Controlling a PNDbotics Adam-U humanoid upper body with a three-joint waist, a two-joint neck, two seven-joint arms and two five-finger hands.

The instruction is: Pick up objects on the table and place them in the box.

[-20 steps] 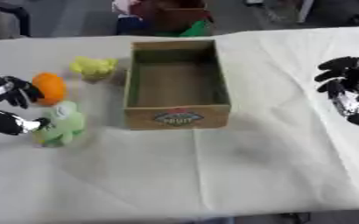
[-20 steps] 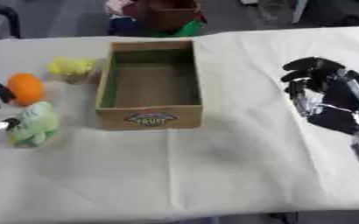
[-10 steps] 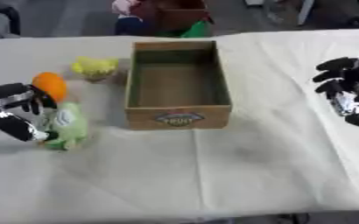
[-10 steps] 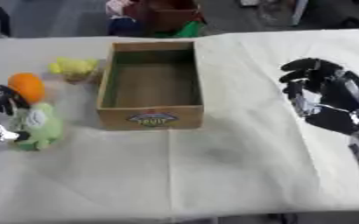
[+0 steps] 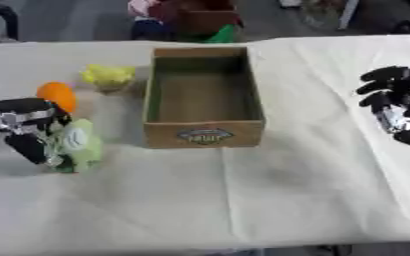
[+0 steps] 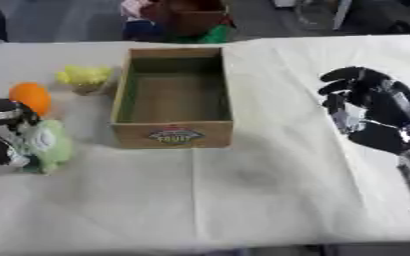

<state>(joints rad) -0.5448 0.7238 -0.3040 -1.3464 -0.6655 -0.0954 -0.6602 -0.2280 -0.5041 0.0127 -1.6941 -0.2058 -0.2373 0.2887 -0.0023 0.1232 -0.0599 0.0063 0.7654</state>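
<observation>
An open cardboard box (image 5: 204, 131) stands in the middle of the white table, nothing in it. At the left lies a pale green soft toy (image 5: 82, 145). My left hand (image 5: 23, 127) is on its left side, fingers curled round it. An orange ball (image 5: 57, 95) sits just behind the hand. A yellow soft toy (image 5: 109, 77) rests farther back, near the box's left wall. My right hand (image 6: 370, 112) hovers at the right of the table, fingers relaxed, holding nothing.
The white cloth (image 5: 243, 200) covers the table down to its front edge. Beyond the far edge stand a brown box (image 5: 204, 20) and some coloured things on the floor.
My left hand has moved right onto the green soft toy and curled its fingers round it. The right hand has stayed in place.
</observation>
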